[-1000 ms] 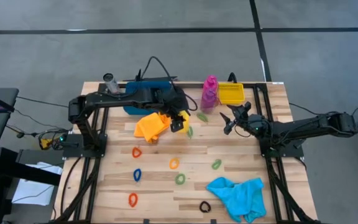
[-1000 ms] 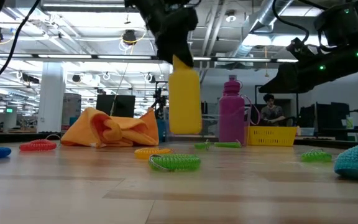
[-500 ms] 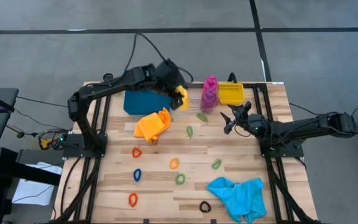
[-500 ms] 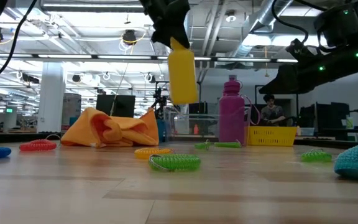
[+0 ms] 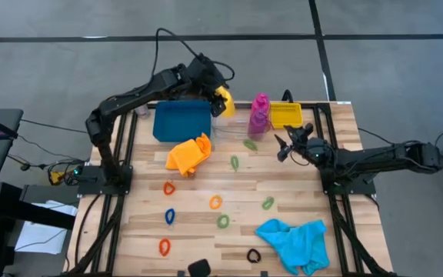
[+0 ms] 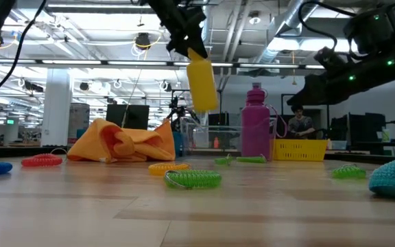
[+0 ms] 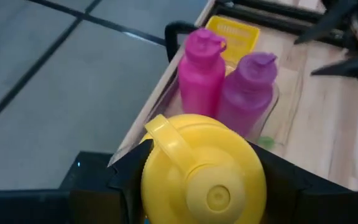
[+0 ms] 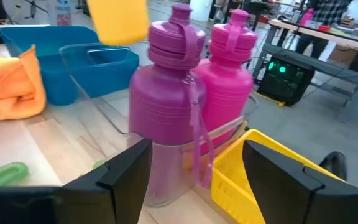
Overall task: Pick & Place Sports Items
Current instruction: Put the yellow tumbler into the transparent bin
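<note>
Left pincer (image 5: 220, 98): raised above the far edge of the bench, fingers pinching the yellow bottle (image 6: 201, 84); in the left wrist view the cap fills the gap between the 2 dark fingers (image 7: 291, 180).
Yellow bottle: held off the bench and tilted, hanging in the air just to the right of the blue tray.
Blue tray (image 5: 180, 121): below and just to the arm side of the left pincer, at the far side of the bench.
Magenta bottle (image 8: 232, 87): upright, just beyond the left pincer toward the right arm, in a clear container with the purple bottle (image 8: 169, 93) touching beside it.
Yellow bin (image 5: 285, 115): just past the 2 bottles, close ahead of the right pincer.
Right pincer (image 5: 286, 148): hovering above the bench near the yellow bin, fingers spread, nothing between them; it points at the 2 standing bottles.
Orange cloth (image 5: 189, 154): crumpled on the bench, nearer the front than the left pincer, just beside the blue tray.
Cyan cloth (image 5: 294, 242): bunched at the front right of the bench, well apart from both pincers.
Elastic rings (image 5: 216, 202): several, scattered flat over the middle and front of the bench, well below and apart from the left pincer.
</note>
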Robot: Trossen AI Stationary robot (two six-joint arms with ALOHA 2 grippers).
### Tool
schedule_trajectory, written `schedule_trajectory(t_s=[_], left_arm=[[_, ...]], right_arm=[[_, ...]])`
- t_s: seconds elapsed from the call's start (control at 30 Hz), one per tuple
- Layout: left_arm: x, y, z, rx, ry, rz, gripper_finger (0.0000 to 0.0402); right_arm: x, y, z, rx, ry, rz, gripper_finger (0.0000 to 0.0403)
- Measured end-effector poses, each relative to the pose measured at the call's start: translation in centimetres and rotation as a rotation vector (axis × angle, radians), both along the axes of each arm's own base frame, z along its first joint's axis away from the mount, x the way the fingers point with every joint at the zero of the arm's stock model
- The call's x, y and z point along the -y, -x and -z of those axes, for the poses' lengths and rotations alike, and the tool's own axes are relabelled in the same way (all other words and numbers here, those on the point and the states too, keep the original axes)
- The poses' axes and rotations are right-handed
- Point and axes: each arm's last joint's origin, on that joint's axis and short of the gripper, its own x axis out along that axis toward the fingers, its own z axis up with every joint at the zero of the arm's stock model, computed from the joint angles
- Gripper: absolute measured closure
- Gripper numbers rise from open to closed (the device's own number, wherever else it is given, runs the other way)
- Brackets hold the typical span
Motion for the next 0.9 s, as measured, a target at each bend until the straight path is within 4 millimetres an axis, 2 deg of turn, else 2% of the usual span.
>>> schedule_trajectory(t_s=[0.3,0.47,0.7,0.9], left_arm=[[-3.9,-2.1,4.2,-0.005,0.022,-0.002,0.0201],[-5.7,-2.3,6.8,-0.068,0.06,-0.032,0.0201],[-7.3,-1.5,7.6,-0.082,0.083,-0.068,0.0201],[-7.5,-1.2,7.7,-0.095,0.095,-0.075,0.0199]], right_arm=[[0.7,0.2,0.0,-0.004,-0.003,0.015,0.0159],[0.6,0.1,0.2,-0.016,-0.016,-0.019,0.0159],[0.4,0.2,0.6,-0.048,-0.055,-0.057,0.0159],[0.3,0.1,0.7,-0.034,-0.085,-0.118,0.0159]])
